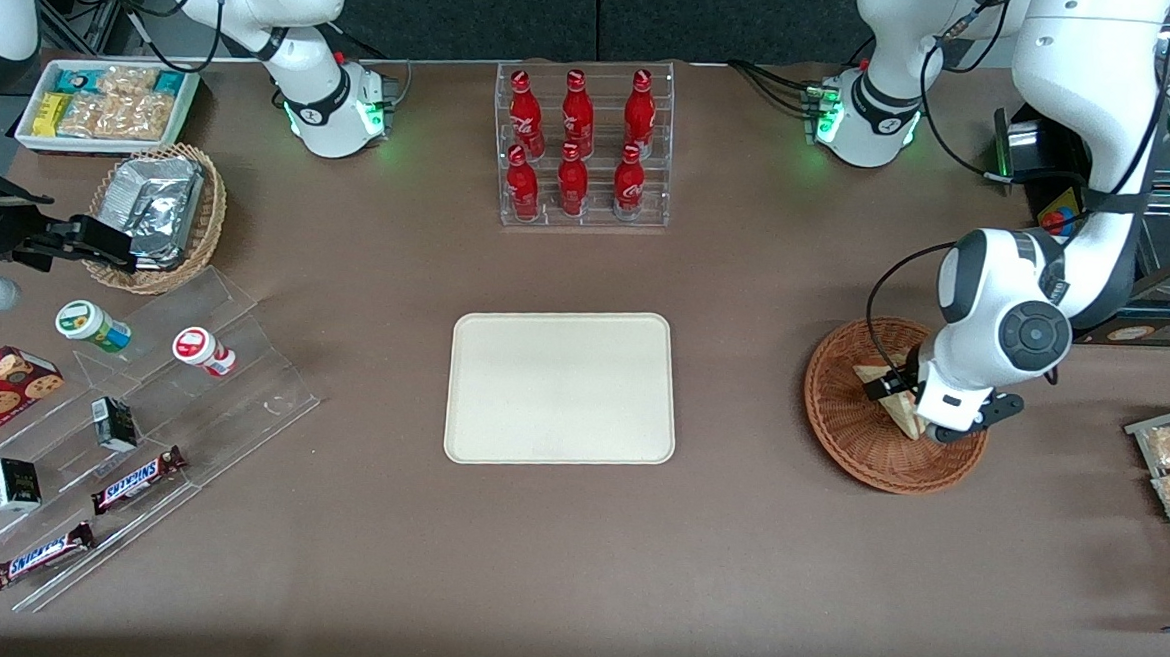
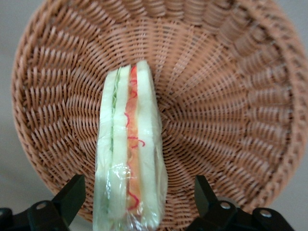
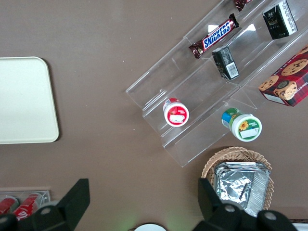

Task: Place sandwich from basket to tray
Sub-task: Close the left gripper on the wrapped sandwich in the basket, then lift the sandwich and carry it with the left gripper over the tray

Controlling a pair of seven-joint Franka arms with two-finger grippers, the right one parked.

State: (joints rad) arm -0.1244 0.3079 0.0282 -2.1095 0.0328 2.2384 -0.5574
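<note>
Sandwich point(image 2: 130, 159): wrapped triangular wedge, white bread with red and green filling stripe showing along its edge; lies inside the wicker basket point(image 1: 845, 422), toward the basket's centre. Basket: round, reddish-brown, on the table well apart from the tray point(image 1: 562, 387), toward the working arm's end. Gripper point(image 2: 134, 202): left arm's, low over the basket, jaws open with one finger on each side of the sandwich, neither pressing the wrap; apparently positioned to close on the wedge across its thickness. Tray: cream-white, rectangular, bare, ready as destination. Transfer not yet begun.
</note>
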